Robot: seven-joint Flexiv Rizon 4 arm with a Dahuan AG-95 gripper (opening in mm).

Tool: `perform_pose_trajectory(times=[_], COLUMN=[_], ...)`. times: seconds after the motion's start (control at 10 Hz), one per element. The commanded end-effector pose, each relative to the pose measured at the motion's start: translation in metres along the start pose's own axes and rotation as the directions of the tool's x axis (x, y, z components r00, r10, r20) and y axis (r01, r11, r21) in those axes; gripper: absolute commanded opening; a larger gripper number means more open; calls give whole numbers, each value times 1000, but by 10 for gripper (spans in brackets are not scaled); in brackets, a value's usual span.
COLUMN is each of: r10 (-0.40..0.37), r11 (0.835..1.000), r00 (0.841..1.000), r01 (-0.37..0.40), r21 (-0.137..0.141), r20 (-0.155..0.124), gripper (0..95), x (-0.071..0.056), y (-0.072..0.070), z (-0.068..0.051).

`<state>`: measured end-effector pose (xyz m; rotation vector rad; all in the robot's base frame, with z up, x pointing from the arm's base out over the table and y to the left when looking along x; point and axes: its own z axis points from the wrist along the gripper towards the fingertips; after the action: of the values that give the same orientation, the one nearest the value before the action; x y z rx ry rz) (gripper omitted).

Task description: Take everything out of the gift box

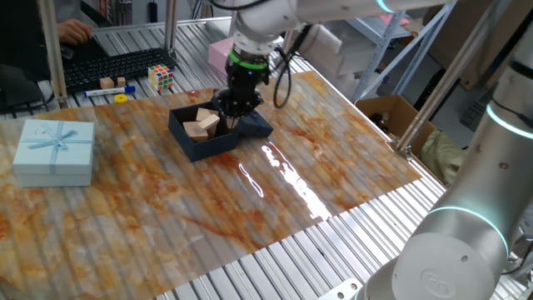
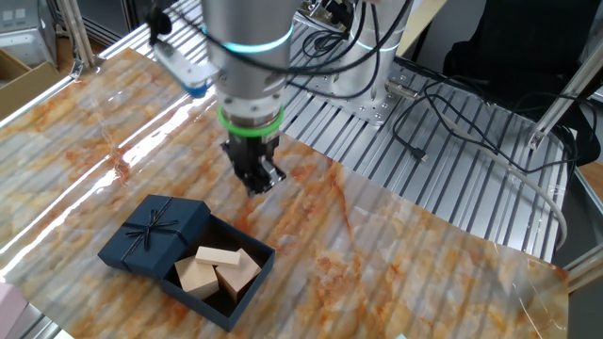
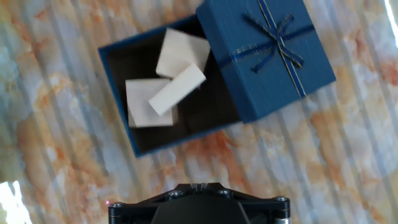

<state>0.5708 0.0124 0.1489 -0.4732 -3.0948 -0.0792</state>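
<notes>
The navy gift box stands open on the marbled table. Its ribboned lid leans against one side of it. Three pale wooden blocks lie inside: two squarish ones and a long one across them. My gripper hangs above the table just beside the box and lid, shut, with nothing between its fingers.
A light blue ribboned box sits at the table's left. Behind the table are a puzzle cube, a pink box, a keyboard and small bits. A cardboard box stands off the right edge.
</notes>
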Motion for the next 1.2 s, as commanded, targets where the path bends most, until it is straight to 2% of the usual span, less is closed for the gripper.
perform_pose_trajectory(times=[0.1,0.3,0.4,0.9,1.2], r10=[3,7,2,-7,0], r11=[1000,1000,1000,1000,999], r00=[1000,1000,1000,1000,1000], r01=[-3,-7,-2,6,0], r21=[1,-7,-30,-31,-37], r20=[2,3,-9,-6,10], gripper=[0,0,0,0,0], x=[-4,-14,-22,-46,-57], y=[2,8,12,20,20], z=[1,1,3,24,34])
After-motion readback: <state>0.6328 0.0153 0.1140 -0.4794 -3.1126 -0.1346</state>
